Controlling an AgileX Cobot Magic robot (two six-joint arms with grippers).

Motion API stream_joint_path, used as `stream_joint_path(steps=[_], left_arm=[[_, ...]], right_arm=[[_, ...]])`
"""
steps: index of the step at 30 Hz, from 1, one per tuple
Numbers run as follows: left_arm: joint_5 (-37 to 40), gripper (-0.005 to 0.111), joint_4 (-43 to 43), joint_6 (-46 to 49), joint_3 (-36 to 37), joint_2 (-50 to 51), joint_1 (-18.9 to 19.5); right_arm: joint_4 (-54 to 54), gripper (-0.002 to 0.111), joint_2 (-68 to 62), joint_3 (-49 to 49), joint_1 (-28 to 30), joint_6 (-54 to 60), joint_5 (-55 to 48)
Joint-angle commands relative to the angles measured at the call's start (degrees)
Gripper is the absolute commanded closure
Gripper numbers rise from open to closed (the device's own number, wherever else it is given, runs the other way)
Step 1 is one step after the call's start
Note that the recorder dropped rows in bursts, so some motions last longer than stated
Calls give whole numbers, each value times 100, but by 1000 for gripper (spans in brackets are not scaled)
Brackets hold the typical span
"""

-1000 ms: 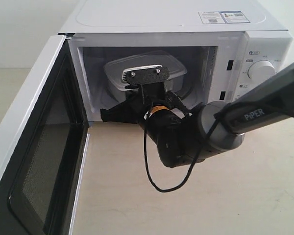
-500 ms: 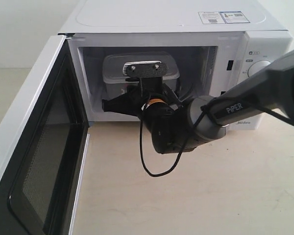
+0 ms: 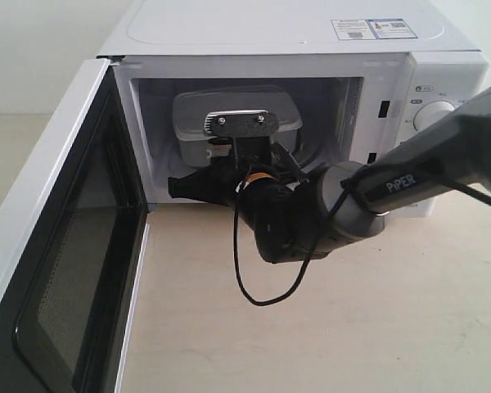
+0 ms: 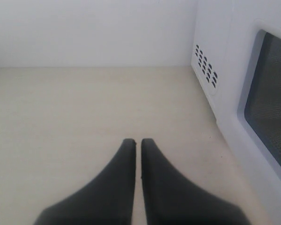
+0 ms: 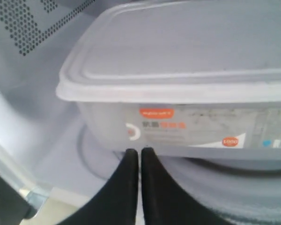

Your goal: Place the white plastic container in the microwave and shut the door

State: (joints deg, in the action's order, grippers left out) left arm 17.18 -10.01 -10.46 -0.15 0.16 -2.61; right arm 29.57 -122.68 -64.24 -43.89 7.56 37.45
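Observation:
The white plastic container [image 3: 237,115] lies flat inside the open microwave [image 3: 295,33], on the glass turntable [image 5: 234,173]. In the right wrist view the white plastic container [image 5: 187,84] fills the frame, lid on, its red-and-dark label facing me. My right gripper [image 5: 139,151] is shut with nothing between its fingers, its tips just at the lower edge of the labelled side; whether they touch it I cannot tell. The door [image 3: 57,246] stands wide open at the left. My left gripper [image 4: 136,140] is shut and empty, low over the table outside the door [image 4: 271,103].
The right arm [image 3: 327,217] reaches into the cavity mouth from the right, its black cable [image 3: 254,286] looping down over the table. A round knob [image 3: 432,115] sits on the right panel and a sticker [image 3: 372,29] on top. Vent holes [image 4: 206,70] mark the microwave's side.
The container has gone from tilted and further right to level and further left in the cavity. The right wrist followed it in, then dropped back a little.

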Motion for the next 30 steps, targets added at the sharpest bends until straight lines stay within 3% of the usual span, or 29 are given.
stream_joint_path(steps=[1,12,19,30], left_arm=[[-43,102,20,-54,15,-16,20],[-43,102,20,-54,15,-16,20],[-43,102,20,-54,15,-16,20],[-43,102,9,-54,15,-16,20]], right_arm=[[-32,108,378,345,-119,-50,-42],[18,108,1655,1911,-668,-185,-165],[-13,108,2834,2163,-748,-185,-2527],[-13,108,5137,2163,-748,-181,-4856]])
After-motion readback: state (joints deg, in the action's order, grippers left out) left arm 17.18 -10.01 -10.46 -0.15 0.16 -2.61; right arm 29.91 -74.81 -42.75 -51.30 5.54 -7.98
